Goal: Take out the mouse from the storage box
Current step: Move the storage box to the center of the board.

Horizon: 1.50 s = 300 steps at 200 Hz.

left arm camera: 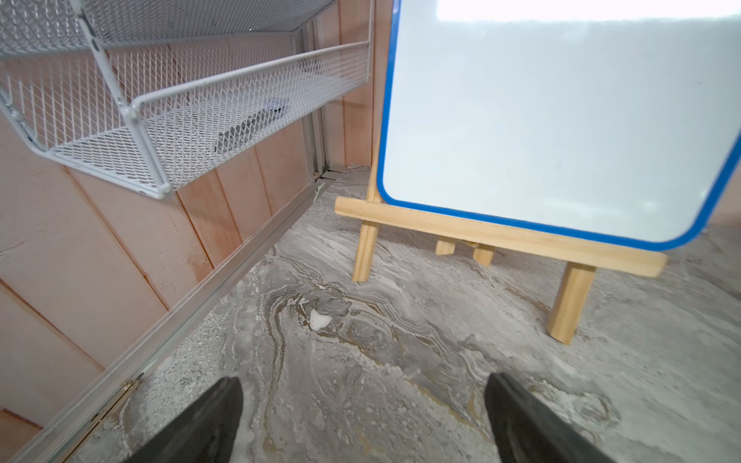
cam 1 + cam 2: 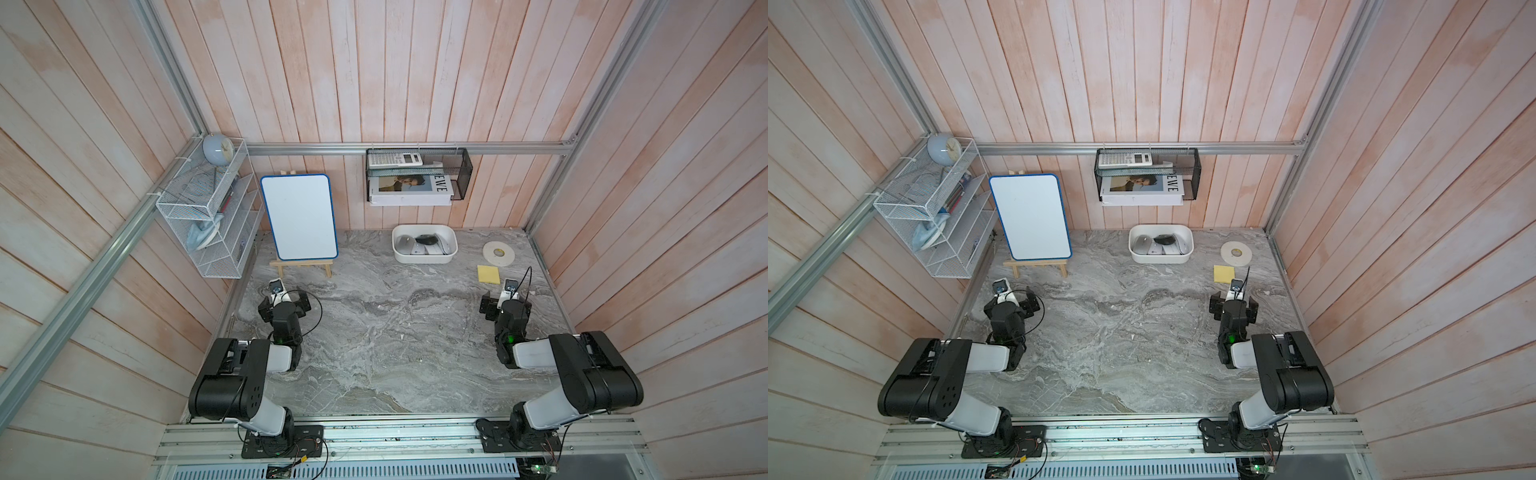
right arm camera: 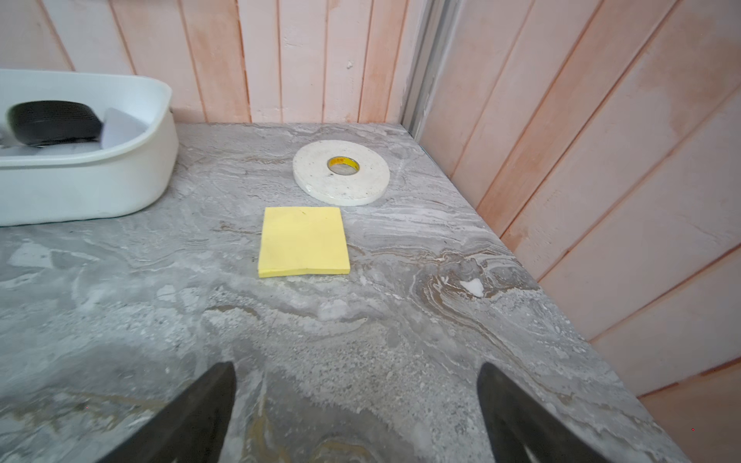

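Fingers [image 3: 192, 417] of the right gripper [image 3: 357, 385] stand wide apart with nothing between them, and those of the left gripper [image 1: 363, 401] do the same. Both are over the marble table [image 2: 374, 332], well apart from the storage box [image 2: 424, 258] at the back wall. The box lies ahead of the right gripper and toward the middle, so I judge the right arm nearer. Inside, a black mouse [image 2: 427, 239] lies on top of several pale mice [image 2: 405, 243], its long axis along the long side of the box.
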Each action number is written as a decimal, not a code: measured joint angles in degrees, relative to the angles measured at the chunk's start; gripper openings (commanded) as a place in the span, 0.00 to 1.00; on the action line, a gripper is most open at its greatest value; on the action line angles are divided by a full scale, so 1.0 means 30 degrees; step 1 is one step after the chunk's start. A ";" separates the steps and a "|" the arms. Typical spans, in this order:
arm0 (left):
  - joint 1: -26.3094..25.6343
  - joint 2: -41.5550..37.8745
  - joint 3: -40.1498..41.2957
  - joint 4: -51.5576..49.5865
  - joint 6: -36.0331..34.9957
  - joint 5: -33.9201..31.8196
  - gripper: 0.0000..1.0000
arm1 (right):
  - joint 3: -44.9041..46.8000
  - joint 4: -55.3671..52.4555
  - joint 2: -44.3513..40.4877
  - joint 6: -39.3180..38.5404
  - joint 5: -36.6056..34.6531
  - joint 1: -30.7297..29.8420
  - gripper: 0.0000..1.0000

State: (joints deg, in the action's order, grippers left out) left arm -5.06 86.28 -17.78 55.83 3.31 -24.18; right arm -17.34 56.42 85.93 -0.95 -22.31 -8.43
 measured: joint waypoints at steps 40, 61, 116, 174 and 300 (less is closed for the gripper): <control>-0.4889 -0.2339 0.1355 0.2346 -0.3592 -0.2739 1.00 | 0.0386 0.0306 -0.3082 -0.2696 -0.0780 -0.3126 0.98; -0.7431 -0.3009 0.1647 0.3701 -0.5566 -0.4335 1.00 | 0.0372 -0.0357 -0.4845 -0.3774 -0.1479 -0.4918 0.98; -1.0972 -0.6688 -0.1275 0.0342 -0.5617 -0.6666 1.00 | -0.4051 -0.9843 -1.1533 -0.0036 -0.1450 -0.5807 0.98; -1.1038 -0.9151 -0.6426 -1.0790 0.1056 -0.6892 1.00 | -0.5268 -1.8272 -1.6145 0.6076 -0.2047 -0.4146 0.98; -0.9136 -0.1384 -1.4673 -2.1165 0.9355 -0.2586 1.00 | -0.6011 -2.4465 -1.4112 1.0236 0.0896 -0.1384 0.98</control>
State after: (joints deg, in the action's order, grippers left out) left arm -32.47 82.13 -61.80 -7.66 31.38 -31.94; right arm -35.38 -16.97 43.59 29.76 -19.62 -12.58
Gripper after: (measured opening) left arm 0.997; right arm 0.979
